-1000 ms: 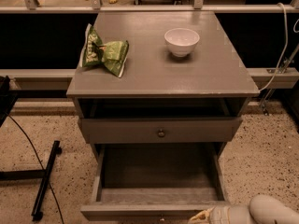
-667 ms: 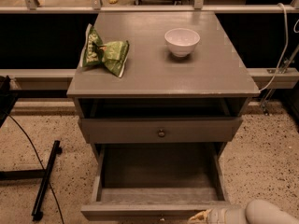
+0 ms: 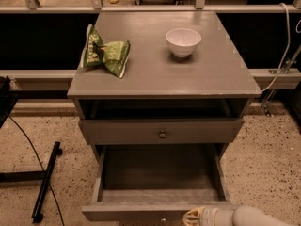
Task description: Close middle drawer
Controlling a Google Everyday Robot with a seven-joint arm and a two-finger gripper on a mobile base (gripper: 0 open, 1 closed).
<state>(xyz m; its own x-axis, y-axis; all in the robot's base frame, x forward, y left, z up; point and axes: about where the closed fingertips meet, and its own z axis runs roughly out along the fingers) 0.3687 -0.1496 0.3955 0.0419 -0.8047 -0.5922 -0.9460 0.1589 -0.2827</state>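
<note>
The middle drawer [image 3: 160, 210] of the grey cabinet is pulled far out toward the bottom of the camera view. Its deep box is empty, and its low front carries a small dark knob [image 3: 162, 218] at the frame's lower edge. My gripper [image 3: 194, 216], with a yellowish tip on a white arm [image 3: 256, 217], enters from the lower right. It sits at the drawer's front edge, just right of the knob. Whether it touches the front is not visible.
Above the open drawer, a wider, taller-fronted drawer [image 3: 162, 132] with a knob stands slightly out. On the cabinet top [image 3: 211, 74] lie a green snack bag [image 3: 106, 53] and a white bowl [image 3: 183, 41]. A black stand and cable [image 3: 44, 182] are on the floor at left.
My gripper and arm have shifted a little to the left along the drawer front. The drawer itself has not visibly moved.
</note>
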